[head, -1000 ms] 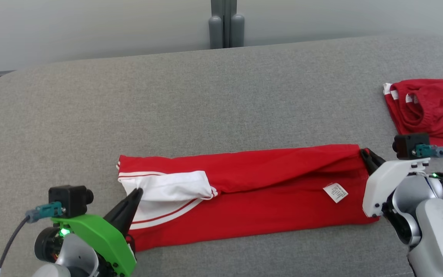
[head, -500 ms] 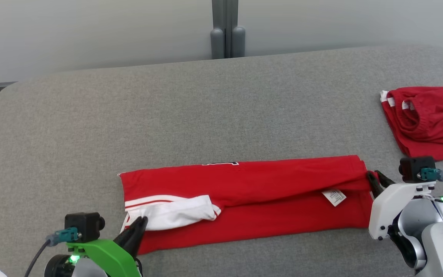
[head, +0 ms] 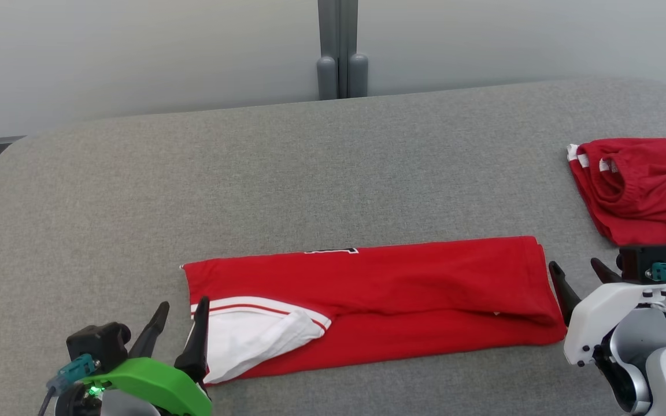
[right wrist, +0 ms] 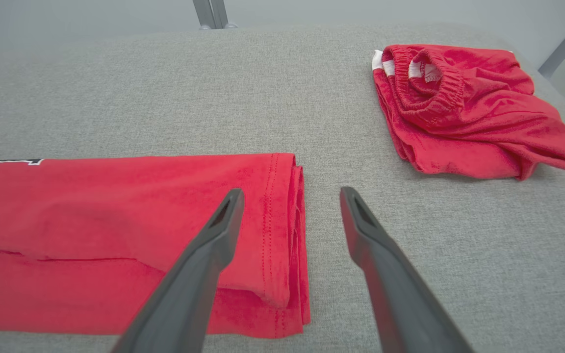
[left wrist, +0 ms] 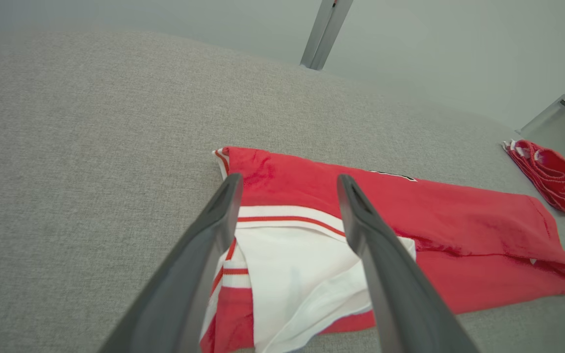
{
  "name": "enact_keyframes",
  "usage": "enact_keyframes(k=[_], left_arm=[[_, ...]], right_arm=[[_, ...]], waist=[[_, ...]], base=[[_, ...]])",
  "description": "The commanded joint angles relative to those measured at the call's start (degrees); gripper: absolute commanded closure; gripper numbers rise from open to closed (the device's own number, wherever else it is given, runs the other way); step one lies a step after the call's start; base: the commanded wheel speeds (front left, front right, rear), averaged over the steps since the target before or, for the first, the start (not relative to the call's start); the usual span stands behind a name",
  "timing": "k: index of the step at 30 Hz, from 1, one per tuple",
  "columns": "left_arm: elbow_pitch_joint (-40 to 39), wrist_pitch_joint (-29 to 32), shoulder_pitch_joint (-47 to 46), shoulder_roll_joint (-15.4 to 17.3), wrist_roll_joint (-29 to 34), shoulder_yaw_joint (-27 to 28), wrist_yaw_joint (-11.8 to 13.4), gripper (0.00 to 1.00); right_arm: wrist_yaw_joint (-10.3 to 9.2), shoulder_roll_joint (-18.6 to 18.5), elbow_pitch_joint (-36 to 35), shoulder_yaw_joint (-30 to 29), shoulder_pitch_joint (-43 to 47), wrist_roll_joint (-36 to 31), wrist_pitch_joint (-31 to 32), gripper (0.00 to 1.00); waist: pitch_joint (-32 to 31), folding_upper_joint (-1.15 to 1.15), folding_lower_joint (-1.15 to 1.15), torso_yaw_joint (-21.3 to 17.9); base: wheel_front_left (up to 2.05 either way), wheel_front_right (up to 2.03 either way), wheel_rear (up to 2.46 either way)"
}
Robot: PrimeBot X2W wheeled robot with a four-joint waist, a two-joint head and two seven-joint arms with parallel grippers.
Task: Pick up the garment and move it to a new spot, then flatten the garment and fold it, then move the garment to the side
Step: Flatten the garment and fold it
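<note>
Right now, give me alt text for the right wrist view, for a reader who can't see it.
The right gripper, fingers open, points at the stitched end of a long folded red garment lying flat on a grey fabric surface. A second red garment with an elastic waistband lies folded apart from it, at the upper right.

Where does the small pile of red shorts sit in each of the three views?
Head view: red shorts at the right edge, mid-height.
Left wrist view: red shorts at the far right edge, mid-height.
Right wrist view: red shorts in the upper right.
Shared landmark: the long folded garment, its hemmed end nearest them.
</note>
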Motion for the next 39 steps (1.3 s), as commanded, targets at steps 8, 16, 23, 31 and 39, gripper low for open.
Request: enact_keyframes(k=[8,16,23,31,39], left_arm=[[0.7,-4.4,-1.4,-2.2,1.9,1.2,2.8,0.0],[1.0,-6.5,-1.8,-3.3,2.7,1.5,4.9,0.0],[0.3,-6.5,-2.1,-3.1,3.3,1.2,5.6,0.0],[-0.2,-6.1,-2.7,-2.8,3.7,0.9,6.1,0.0],[-0.4,-5.9,-2.9,-2.6,3.8,0.6,6.4,0.0]], right_arm=[[-0.09,-0.6,-0.7,-0.6,-1.5,0.2,1.7,0.0],[-0.09,-1.3,2.6,-0.4,-1.5,0.5,3.7,0.0],[-0.09,-1.3,8.2,-1.7,-2.3,-0.1,4.6,0.0],[-0.09,-1.5,18.4,-2.3,-6.5,-1.8,4.5,0.0],[-0.1,-0.8,28.0,-2.0,-10.0,-1.6,5.3,0.7]], waist=[[-0.3,0.0,0.0,0.8],[-0.5,0.0,0.0,3.0],[0.3,0.0,0.0,5.2],[1.2,0.0,0.0,6.9],[1.1,0.0,0.0,7.5]], base=[[0.0,0.0,0.0],[0.0,0.0,0.0],[0.0,0.0,0.0],[0.0,0.0,0.0],[0.0,0.0,0.0]])
